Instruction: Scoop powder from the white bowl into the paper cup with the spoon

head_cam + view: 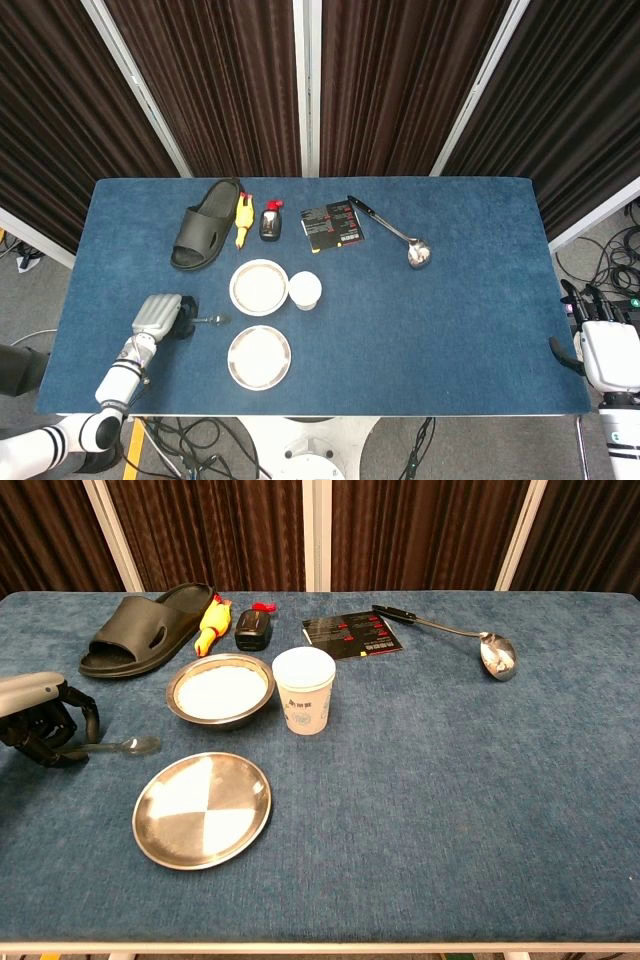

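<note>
Left hand point(40, 725) low on the tabletop point(450, 780), fingers point(82, 720) curled over the spoon point(125, 746) handle. Handle partly hidden under them, the rest and the bowl end show; can't tell if it's actually grasped. White bowl point(220, 690) with powder sits right of the spoon, paper cup point(304, 689) just beside it, empty steel plate point(202, 808) in front. Right hand point(607, 352) is off the tabletop's right edge, seen from the back in head view, absent in chest view. Fingers hard to make out, state unclear.

even overhead light, soft shadows, glare on steel plate point(202, 808), sharp focus.
</note>
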Controlling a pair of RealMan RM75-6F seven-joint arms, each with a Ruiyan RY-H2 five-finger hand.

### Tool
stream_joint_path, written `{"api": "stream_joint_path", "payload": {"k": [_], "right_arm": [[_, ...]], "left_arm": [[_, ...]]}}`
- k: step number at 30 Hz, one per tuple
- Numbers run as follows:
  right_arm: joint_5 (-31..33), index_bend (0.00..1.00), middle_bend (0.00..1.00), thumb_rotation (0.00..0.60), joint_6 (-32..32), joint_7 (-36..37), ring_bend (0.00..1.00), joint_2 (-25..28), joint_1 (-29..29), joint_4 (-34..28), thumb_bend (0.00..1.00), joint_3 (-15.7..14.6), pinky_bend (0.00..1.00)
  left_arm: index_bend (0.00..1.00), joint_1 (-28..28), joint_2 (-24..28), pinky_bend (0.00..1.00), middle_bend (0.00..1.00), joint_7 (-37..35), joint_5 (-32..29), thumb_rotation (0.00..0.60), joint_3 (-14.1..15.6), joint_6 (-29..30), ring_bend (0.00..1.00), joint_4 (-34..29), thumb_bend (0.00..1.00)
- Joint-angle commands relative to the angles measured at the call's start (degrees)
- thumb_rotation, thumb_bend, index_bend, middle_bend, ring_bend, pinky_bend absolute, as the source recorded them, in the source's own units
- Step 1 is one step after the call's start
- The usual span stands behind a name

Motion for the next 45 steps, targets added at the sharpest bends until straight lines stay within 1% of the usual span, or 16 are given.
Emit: {"api": "stream_joint_path", "payload": {"k": [1, 12, 20, 32, 35, 40, 45], "right_arm": [[0.1, 0.06, 0.29, 0.6, -0.1, 0.0, 0.08, 0.0, 0.0, 0.0, 0.2, 0.0, 0.22], [0.6, 0.06, 0.29, 0.6, -0.6, 0.0, 0.08, -0.1, 0.1, 0.0, 0.2, 0.0, 0.22], [0.7, 0.06, 0.3, 0.6, -0.6, 0.1, 0.1, -0.1, 0.1, 0.1, 0.2, 0.1, 0.23], [0.3, 0.06, 0.31, 0.6, 0.2, 0.7, 0.1, 0.1, -0.1, 0.2, 0.2, 0.2, 0.23], [0.1, 0.06, 0.31, 0.6, 0.4, 0.9, 0.1, 0.7, 0.1, 0.1, 0.2, 0.6, 0.23], [-0.8, 0.06, 0.31, 0.6, 0.8, 0.3, 0.1, 2.3, 0.8, -0.5, 0.2, 1.4, 0.23], [-1.1, 0.06, 0.31, 0.6, 1.3, 0.0, 0.1, 3.4, 1.1, -1.5, 0.2, 2.0, 0.23]], "left_arm": [[0.56, -0.1, -0.3, 0.99, 0.93, 0.3, -0.5, 0.6, -0.1, 0.2, 0.89, 0.2, 0.38], [0.56, -0.4, -1.0, 0.99, 0.93, 1.5, -2.7, 0.6, -0.2, -0.2, 0.9, 1.2, 0.39], [0.57, -0.6, -1.3, 1.0, 0.93, 2.4, -3.1, 0.6, 0.1, -0.2, 0.9, 1.6, 0.43], [0.6, -0.4, 0.4, 1.0, 0.95, 2.4, -0.8, 0.6, -0.1, 2.7, 0.91, -0.1, 0.44], [0.61, -0.5, 1.9, 1.0, 0.95, 3.1, -0.5, 0.6, -0.8, 3.9, 0.92, -1.3, 0.44], [0.61, -1.9, 4.7, 1.0, 0.95, 5.6, 0.3, 0.6, -3.1, 6.5, 0.92, -3.1, 0.44], [0.61, -4.8, 5.1, 1.0, 0.95, 10.8, 0.8, 0.6, -4.9, 7.6, 0.92, -3.6, 0.44]]}}
